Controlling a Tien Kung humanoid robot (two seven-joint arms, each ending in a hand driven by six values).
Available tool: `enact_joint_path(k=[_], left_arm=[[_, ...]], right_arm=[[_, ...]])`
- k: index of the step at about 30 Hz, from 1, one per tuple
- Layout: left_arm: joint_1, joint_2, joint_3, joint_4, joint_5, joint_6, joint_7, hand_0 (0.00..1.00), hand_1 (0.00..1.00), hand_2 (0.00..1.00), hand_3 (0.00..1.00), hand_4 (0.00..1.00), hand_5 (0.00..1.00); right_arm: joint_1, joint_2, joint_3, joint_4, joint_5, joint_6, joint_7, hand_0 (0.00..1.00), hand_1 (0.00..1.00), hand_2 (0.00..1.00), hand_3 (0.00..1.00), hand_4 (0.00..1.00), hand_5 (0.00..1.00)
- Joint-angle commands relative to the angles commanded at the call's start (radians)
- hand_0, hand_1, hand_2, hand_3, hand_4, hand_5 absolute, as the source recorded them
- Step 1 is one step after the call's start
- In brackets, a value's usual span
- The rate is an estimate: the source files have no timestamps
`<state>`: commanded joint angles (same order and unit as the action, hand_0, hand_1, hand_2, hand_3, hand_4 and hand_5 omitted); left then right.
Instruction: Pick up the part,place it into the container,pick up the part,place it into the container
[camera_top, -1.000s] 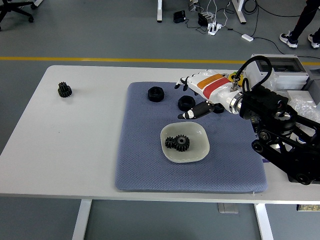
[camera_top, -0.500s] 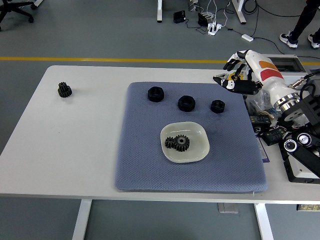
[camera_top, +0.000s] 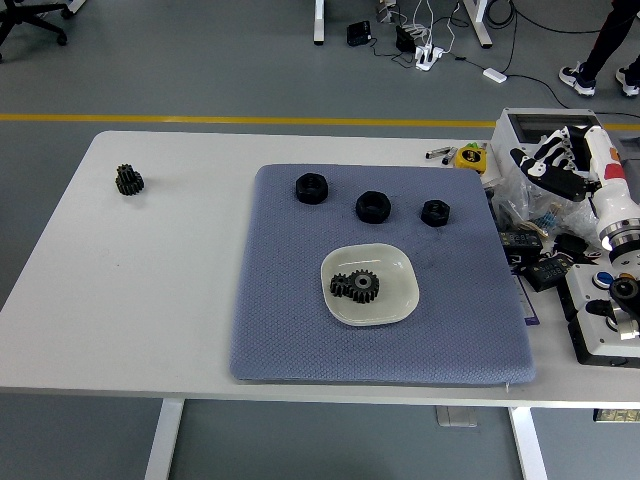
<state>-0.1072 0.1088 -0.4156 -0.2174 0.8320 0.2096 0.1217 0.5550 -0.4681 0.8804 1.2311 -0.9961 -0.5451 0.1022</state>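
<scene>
Now: right robot hand (camera_top: 562, 160) parked at far right edge of worktop (camera_top: 180, 290), above clutter of bags and boxes, well apart from blue mat (camera_top: 290, 330). Fingers spread loosely, grasping nothing. Left robot hand not in view.

White container (camera_top: 397, 270) on mat, holding two black gears (camera_top: 357, 287). Three black nut-like parts in a row behind it: left nut (camera_top: 311, 188), middle nut (camera_top: 373, 207), small nut (camera_top: 434, 212). One more gear (camera_top: 129, 180) alone at far left of worktop, off the mat.

Risks, judged: long reach back across the clutter, so possible snag on bags. Nuts low and close together; likely to nudge a neighbour or pinch short. Far-left gear probably out of easy range for the right arm.

Versus 1.0 s ago: hand then over middle of mat, hiding small nut; since pulled away rightward, fingers empty. Parts and container unmoved.
</scene>
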Motion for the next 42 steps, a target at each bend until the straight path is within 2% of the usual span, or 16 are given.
enact_joint_path(k=[1, 6, 7, 10, 12, 13, 18, 19, 24, 25, 29, 30, 31, 36, 37, 42], left_arm=[[0.000, 0.000, 0.001, 0.000, -0.001, 0.000, 0.000, 0.651, 0.644, 0.617, 0.553, 0.592, 0.492], [-0.001, -0.002, 0.001, 0.001, -0.003, 0.003, -0.001, 0.651, 0.644, 0.617, 0.553, 0.592, 0.492], [-0.001, -0.003, 0.002, 0.001, -0.003, 0.003, -0.001, 0.651, 0.643, 0.619, 0.553, 0.592, 0.493], [-0.001, -0.003, 0.003, 0.001, -0.003, 0.003, -0.002, 0.651, 0.643, 0.619, 0.553, 0.592, 0.493], [-0.002, -0.003, 0.002, 0.001, 0.000, 0.002, -0.002, 0.651, 0.643, 0.619, 0.553, 0.592, 0.493], [-0.002, -0.002, 0.001, 0.001, 0.002, 0.002, -0.001, 0.651, 0.642, 0.620, 0.553, 0.592, 0.494], [-0.007, -0.002, 0.005, 0.000, -0.003, 0.002, -0.003, 0.651, 0.642, 0.620, 0.553, 0.592, 0.494], [-0.009, -0.002, 0.007, 0.000, -0.004, 0.003, -0.004, 0.652, 0.643, 0.619, 0.553, 0.592, 0.493], [-0.016, -0.006, 0.012, 0.002, -0.023, 0.010, -0.007, 0.652, 0.643, 0.619, 0.553, 0.592, 0.493], [-0.017, -0.007, 0.013, 0.002, -0.024, 0.011, -0.007, 0.651, 0.642, 0.622, 0.553, 0.592, 0.493], [-0.019, -0.007, 0.012, 0.003, -0.020, 0.011, -0.006, 0.651, 0.642, 0.622, 0.553, 0.592, 0.493], [-0.019, -0.007, 0.012, 0.004, -0.020, 0.011, -0.007, 0.651, 0.642, 0.622, 0.553, 0.592, 0.493], [-0.017, -0.006, 0.013, 0.004, -0.022, 0.012, -0.007, 0.651, 0.642, 0.623, 0.553, 0.592, 0.493], [-0.010, -0.004, 0.010, 0.005, -0.018, 0.010, -0.008, 0.651, 0.642, 0.623, 0.553, 0.592, 0.493], [-0.009, -0.003, 0.009, 0.005, -0.015, 0.010, -0.007, 0.651, 0.643, 0.622, 0.553, 0.592, 0.493], [-0.006, -0.003, 0.000, 0.007, 0.002, 0.009, -0.004, 0.651, 0.643, 0.622, 0.553, 0.592, 0.493]], right_arm=[[-0.013, 0.002, 0.009, 0.008, 0.045, 0.003, 0.014, 0.098, 0.209, 0.324, 0.379, 0.875, 0.292], [-0.084, 0.030, 0.059, 0.046, 0.258, 0.011, 0.053, 0.098, 0.209, 0.324, 0.379, 0.875, 0.292], [-0.096, 0.036, 0.068, 0.053, 0.295, 0.011, 0.056, 0.149, 0.271, 0.393, 0.474, 0.803, 0.404], [-0.137, 0.058, 0.106, 0.075, 0.373, 0.019, 0.073, 0.149, 0.271, 0.393, 0.474, 0.803, 0.404], [-0.159, 0.069, 0.124, 0.085, 0.379, 0.024, 0.082, 0.149, 0.271, 0.393, 0.474, 0.803, 0.404], [-0.175, 0.074, 0.136, 0.090, 0.377, 0.031, 0.086, 0.168, 0.308, 0.433, 0.488, 0.818, 0.463], [-0.236, 0.094, 0.172, 0.075, 0.374, 0.085, 0.122, 0.168, 0.308, 0.433, 0.488, 0.818, 0.463], [-0.246, 0.098, 0.180, 0.071, 0.377, 0.100, 0.132, 0.291, 0.456, 0.551, 0.503, 0.946, 0.581], [-0.283, 0.113, 0.203, 0.051, 0.372, 0.178, 0.203, 0.291, 0.456, 0.551, 0.503, 0.946, 0.581], [-0.286, 0.116, 0.206, 0.045, 0.358, 0.188, 0.215, 0.561, 0.645, 0.713, 0.589, 0.998, 0.689], [-0.297, 0.124, 0.208, 0.038, 0.320, 0.218, 0.240, 0.561, 0.645, 0.713, 0.589, 0.998, 0.689], [-0.300, 0.125, 0.206, 0.037, 0.310, 0.219, 0.243, 0.561, 0.645, 0.713, 0.589, 0.998, 0.689], [-0.304, 0.126, 0.202, 0.038, 0.295, 0.219, 0.243, 0.675, 0.716, 0.763, 0.739, 0.998, 0.764], [-0.322, 0.134, 0.188, 0.039, 0.270, 0.231, 0.256, 0.675, 0.716, 0.763, 0.739, 0.998, 0.764], [-0.325, 0.137, 0.186, 0.038, 0.268, 0.234, 0.259, 0.728, 0.749, 0.790, 0.813, 0.998, 0.819], [-0.349, 0.147, 0.199, 0.039, 0.223, 0.224, 0.240, 0.728, 0.749, 0.790, 0.813, 0.998, 0.819]])
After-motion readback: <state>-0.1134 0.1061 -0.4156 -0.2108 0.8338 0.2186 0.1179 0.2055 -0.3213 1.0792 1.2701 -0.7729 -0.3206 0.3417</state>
